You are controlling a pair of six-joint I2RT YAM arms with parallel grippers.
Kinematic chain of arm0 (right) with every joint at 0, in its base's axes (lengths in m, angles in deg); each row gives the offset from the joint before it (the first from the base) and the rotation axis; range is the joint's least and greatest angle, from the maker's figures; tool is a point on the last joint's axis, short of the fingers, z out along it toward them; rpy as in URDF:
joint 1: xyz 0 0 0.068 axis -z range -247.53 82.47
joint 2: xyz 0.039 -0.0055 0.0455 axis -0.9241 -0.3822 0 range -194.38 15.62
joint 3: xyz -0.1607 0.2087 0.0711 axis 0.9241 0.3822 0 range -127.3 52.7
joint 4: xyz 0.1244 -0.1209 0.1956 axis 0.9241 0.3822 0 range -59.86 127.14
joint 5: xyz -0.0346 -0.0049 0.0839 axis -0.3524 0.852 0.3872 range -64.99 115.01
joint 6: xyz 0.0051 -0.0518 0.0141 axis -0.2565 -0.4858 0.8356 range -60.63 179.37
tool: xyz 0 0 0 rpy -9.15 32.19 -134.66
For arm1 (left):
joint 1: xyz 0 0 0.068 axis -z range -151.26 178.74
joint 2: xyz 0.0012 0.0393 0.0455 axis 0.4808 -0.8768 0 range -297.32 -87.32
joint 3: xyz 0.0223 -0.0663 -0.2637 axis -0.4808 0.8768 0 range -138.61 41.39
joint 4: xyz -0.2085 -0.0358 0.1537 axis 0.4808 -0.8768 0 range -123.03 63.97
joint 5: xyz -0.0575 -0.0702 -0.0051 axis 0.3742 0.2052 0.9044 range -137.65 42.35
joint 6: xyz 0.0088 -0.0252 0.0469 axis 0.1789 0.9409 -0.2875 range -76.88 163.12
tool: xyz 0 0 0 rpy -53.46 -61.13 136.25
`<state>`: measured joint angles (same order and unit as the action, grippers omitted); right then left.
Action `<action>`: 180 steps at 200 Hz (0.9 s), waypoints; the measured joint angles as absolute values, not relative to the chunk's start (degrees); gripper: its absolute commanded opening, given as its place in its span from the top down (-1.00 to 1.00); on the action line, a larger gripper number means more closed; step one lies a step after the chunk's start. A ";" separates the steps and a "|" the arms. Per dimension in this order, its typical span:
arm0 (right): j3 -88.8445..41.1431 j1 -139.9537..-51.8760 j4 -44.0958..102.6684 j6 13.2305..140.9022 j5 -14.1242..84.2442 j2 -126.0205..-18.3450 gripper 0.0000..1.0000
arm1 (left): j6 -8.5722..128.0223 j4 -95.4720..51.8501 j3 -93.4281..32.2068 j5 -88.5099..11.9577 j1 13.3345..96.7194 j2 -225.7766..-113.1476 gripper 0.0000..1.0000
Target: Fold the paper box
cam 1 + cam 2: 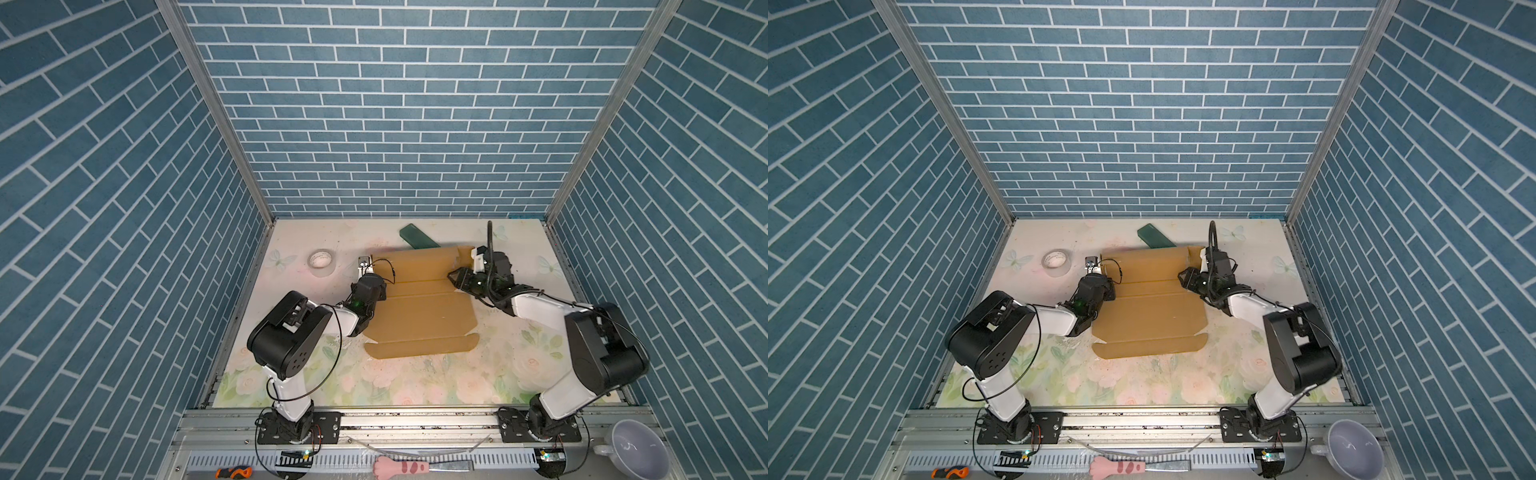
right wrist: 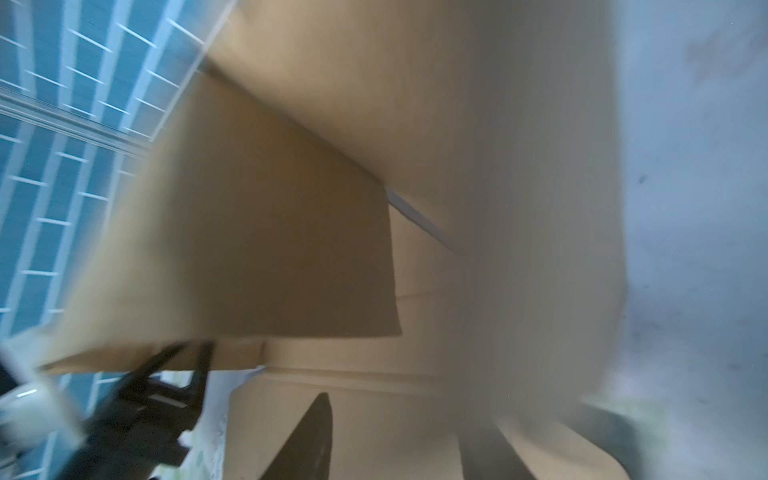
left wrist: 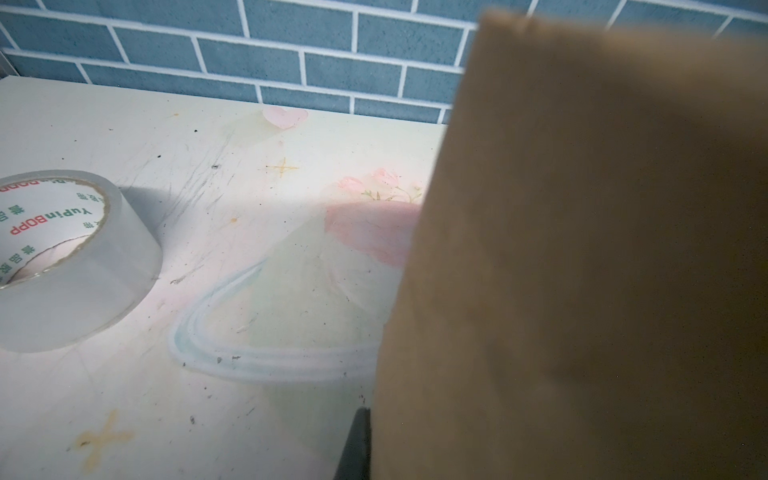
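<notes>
Brown paper box against left fingers, left wrist view only

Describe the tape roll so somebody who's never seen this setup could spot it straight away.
On the floral tabletop, look at the far left part, just left of the brown paper box. The tape roll lies flat there: a clear ring with a white printed core, the only round thing on it, unlike the flat dark green block behind the box.
</notes>
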<state>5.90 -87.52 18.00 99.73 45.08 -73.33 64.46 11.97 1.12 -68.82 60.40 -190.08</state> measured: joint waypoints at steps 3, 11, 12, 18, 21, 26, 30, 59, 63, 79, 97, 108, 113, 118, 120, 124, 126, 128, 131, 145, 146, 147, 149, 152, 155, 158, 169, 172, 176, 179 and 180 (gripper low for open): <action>6.07 -87.06 18.56 99.49 45.69 -72.15 -0.04 | 64.40 11.97 1.12 -68.75 60.33 -190.08 1.00; 6.53 -85.64 20.01 98.74 47.44 -69.20 -0.03 | 64.29 11.97 1.12 -68.49 60.22 -190.08 1.00; 6.55 -85.51 20.16 98.65 47.57 -68.98 -0.04 | 64.29 11.97 1.12 -68.47 60.22 -190.06 1.00; 6.84 -84.29 21.60 97.89 48.89 -66.66 -0.03 | 64.18 11.97 1.12 -68.20 60.09 -190.06 1.00; 6.90 -83.87 22.28 97.69 49.45 -65.68 -0.03 | 64.16 11.97 1.12 -68.07 60.07 -190.06 1.00; 7.03 -83.04 23.61 97.10 50.39 -63.97 -0.02 | 64.02 11.97 1.12 -67.92 59.98 -190.06 1.00; 7.03 -82.49 24.55 96.58 50.98 -62.66 -0.02 | 63.89 11.97 1.12 -67.77 59.92 -190.06 1.00; 6.40 -76.85 31.61 94.50 54.87 -54.58 0.08 | 63.17 11.95 1.03 -66.85 59.59 -190.06 1.00; 5.90 -75.72 32.57 94.37 54.96 -54.33 0.11 | 63.08 11.92 0.99 -66.74 59.57 -190.06 1.00; 1.96 -71.35 36.11 93.96 55.51 -56.46 0.21 | 62.89 11.68 0.72 -66.02 59.28 -190.08 1.00; -2.78 -67.91 36.18 94.50 56.23 -63.25 0.27 | 62.67 11.31 0.40 -65.32 59.04 -190.15 1.00; -4.03 -67.02 34.93 95.62 56.89 -67.51 0.30 | 62.58 11.14 0.20 -64.88 58.98 -190.28 1.00; -4.40 -66.82 34.54 96.18 57.17 -69.72 0.30 | 62.56 11.09 0.13 -64.66 58.95 -190.34 1.00; -4.95 -66.73 34.50 96.77 57.41 -71.97 0.30 | 62.54 11.12 0.09 -64.49 58.91 -190.41 1.00; -5.16 -66.69 34.50 96.91 57.50 -72.78 0.30 | 62.52 11.12 0.05 -64.42 58.91 -190.43 1.00; -5.64 -66.71 34.48 97.28 57.65 -74.49 0.30 | 62.49 11.14 0.03 -64.31 58.91 -190.47 1.00; -5.99 -66.69 34.56 97.45 57.83 -75.38 0.29 | 62.43 11.14 0.00 -64.25 58.91 -190.50 1.00; -6.30 -66.71 34.45 97.71 57.91 -76.34 0.29 | 62.43 11.14 -0.02 -64.23 58.89 -190.52 1.00; -6.85 -66.73 34.52 98.09 58.26 -77.77 0.29 | 62.39 11.14 -0.04 -64.14 58.87 -190.52 1.00; -9.86 -66.78 34.50 98.87 59.77 -83.82 0.27 | 62.30 10.87 -0.61 -63.83 58.82 -190.71 1.00; -10.04 -66.78 34.48 98.92 59.84 -84.08 0.27 | 62.28 10.85 -0.67 -63.81 58.82 -190.76 1.00; -10.43 -66.78 34.43 99.05 59.95 -84.65 0.26 | 62.28 10.85 -0.72 -63.79 58.82 -190.78 1.00; -10.89 -66.78 34.30 99.16 60.23 -85.59 0.26 | 62.23 10.83 -0.85 -63.70 58.82 -190.87 1.00; -11.63 -66.82 34.28 99.46 60.67 -86.68 0.26 | 62.17 10.81 -1.02 -63.59 58.82 -191.00 1.00; -12.29 -66.87 34.13 99.57 61.06 -87.69 0.26 | 62.15 10.81 -1.18 -63.50 58.82 -191.13 1.00; -12.84 -66.91 33.99 99.70 61.61 -88.67 0.26 | 62.10 10.77 -1.31 -63.37 58.82 -191.19 1.00; -15.04 -66.95 32.95 100.42 63.38 -92.06 0.24 | 61.95 10.55 -1.74 -63.09 58.80 -191.46 1.00; -15.42 -67.02 32.64 100.64 63.88 -92.72 0.24 | 61.90 10.50 -1.81 -62.98 58.80 -191.48 1.00; -15.87 -67.04 32.20 100.77 64.47 -93.52 0.24 | 61.88 10.46 -1.92 -62.91 58.80 -191.57 1.00; -16.18 -67.11 31.96 101.06 65.02 -94.14 0.24 | 61.84 10.44 -1.96 -62.87 58.80 -191.59 1.00; -16.31 -67.13 31.83 101.10 65.21 -94.33 0.24 | 61.84 10.42 -1.99 -62.87 58.80 -191.59 1.00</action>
<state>-16.31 -67.13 31.83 101.10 65.21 -94.33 61.84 10.42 -1.99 -62.87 58.80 -191.59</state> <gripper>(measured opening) 0.378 0.090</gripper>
